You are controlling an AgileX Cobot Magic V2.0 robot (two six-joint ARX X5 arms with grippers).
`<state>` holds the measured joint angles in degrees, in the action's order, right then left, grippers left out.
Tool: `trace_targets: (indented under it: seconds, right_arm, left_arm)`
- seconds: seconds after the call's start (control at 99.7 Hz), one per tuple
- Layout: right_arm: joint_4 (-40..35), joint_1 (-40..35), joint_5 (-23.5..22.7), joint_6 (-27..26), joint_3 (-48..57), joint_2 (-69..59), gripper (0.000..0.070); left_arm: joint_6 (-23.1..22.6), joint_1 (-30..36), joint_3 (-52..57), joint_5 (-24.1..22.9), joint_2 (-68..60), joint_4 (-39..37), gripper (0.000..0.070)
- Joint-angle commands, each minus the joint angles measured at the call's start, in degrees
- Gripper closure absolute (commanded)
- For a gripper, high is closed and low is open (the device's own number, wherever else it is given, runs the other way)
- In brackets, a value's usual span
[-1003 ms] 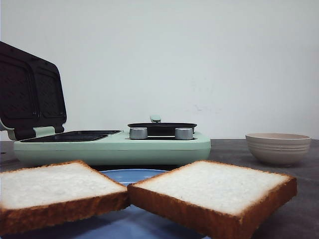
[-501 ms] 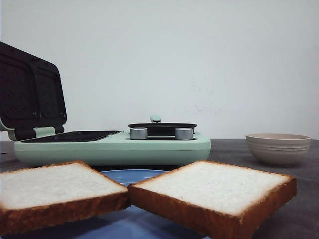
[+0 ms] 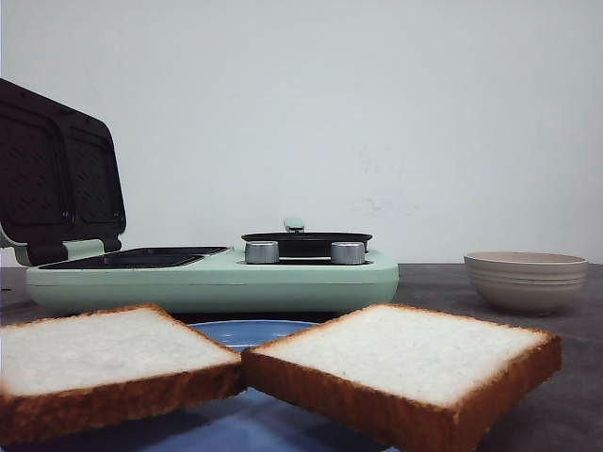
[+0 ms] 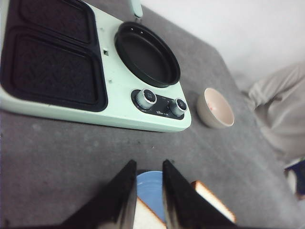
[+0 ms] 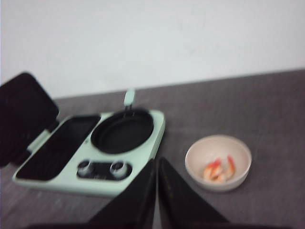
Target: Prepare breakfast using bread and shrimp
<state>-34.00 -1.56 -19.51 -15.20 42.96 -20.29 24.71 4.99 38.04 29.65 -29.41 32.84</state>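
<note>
Two slices of white bread with brown crust lie on a blue plate point(image 3: 250, 331) in the near foreground, the left slice point(image 3: 104, 353) touching the right slice point(image 3: 405, 353). The shrimp point(image 5: 218, 170), small orange-pink and white pieces, lie in a beige bowl point(image 5: 190, 160). My left gripper point(image 4: 149, 164) is open and empty, above the plate's far edge point(image 4: 150, 188), with a bread corner point(image 4: 147, 217) between its fingers and the other slice point(image 4: 214, 200) beside it. My right gripper point(image 5: 156, 160) is shut and empty, raised in front of the bowl and the cooker. Neither gripper shows in the front view.
A mint-green breakfast maker point(image 3: 217, 278) stands behind the plate, its black lid point(image 3: 57, 174) open at the left over two grill wells, a round black pan point(image 3: 306, 240) at its right and two knobs in front. The ribbed bowl point(image 3: 526, 280) stands to its right.
</note>
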Motion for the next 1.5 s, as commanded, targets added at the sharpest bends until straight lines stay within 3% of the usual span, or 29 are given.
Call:
trace_targets:
  seconds: [0.0, 0.181, 0.291, 0.431, 0.511, 0.632, 0.692, 1.033, 1.213, 1.494]
  right_arm:
    - [0.2, -0.2, -2.0, -0.3, 0.8, -0.7, 0.0700]
    - [-2.2, -0.3, -5.6, -0.5, 0.8, -0.9, 0.0700]
    - [-5.5, -0.8, -6.0, -0.5, 0.8, -1.0, 0.0680]
    - [-7.6, -1.2, -6.0, -0.4, 0.8, -1.0, 0.0518]
    - [-7.8, -1.5, -6.0, -0.4, 0.8, -1.0, 0.0466]
    - [-8.3, -2.2, -6.0, 0.0, 0.8, -0.9, 0.0398]
    - [-8.6, -2.7, -6.0, 0.6, 0.8, -0.9, 0.0391]
    - [-8.5, -4.4, -5.9, 2.6, 0.8, -0.9, 0.0392]
    - [-8.5, -4.4, -5.9, 3.6, 0.8, -0.9, 0.0392]
    - [-8.5, -4.4, -5.9, 4.1, 0.8, -0.9, 0.0392]
  left_arm:
    - [-5.7, 0.6, 3.0, -1.7, -2.1, 1.7, 0.0678]
    - [-11.8, 2.4, 5.3, -3.2, -7.6, 11.0, 0.0650]
    - [-13.7, 3.3, 5.3, -3.1, -11.5, 16.3, 0.0504]
    - [-13.9, 3.5, 5.3, -3.0, -16.3, 18.7, 0.0455]
    - [-15.1, 3.5, 5.3, -2.7, -19.1, 18.8, 0.0446]
    - [-15.3, 3.5, 5.3, -2.6, -24.0, 18.8, 0.0233]
    - [-15.8, 3.5, 5.3, -2.5, -26.8, 18.8, 0.0188]
    - [-17.9, 4.2, 5.3, 3.2, -39.3, 15.8, 0.0188]
    - [-20.3, 5.1, 5.2, 10.5, -44.6, 15.5, 0.0189]
    - [-22.4, 6.8, 5.2, 10.7, -50.9, 14.8, 0.0188]
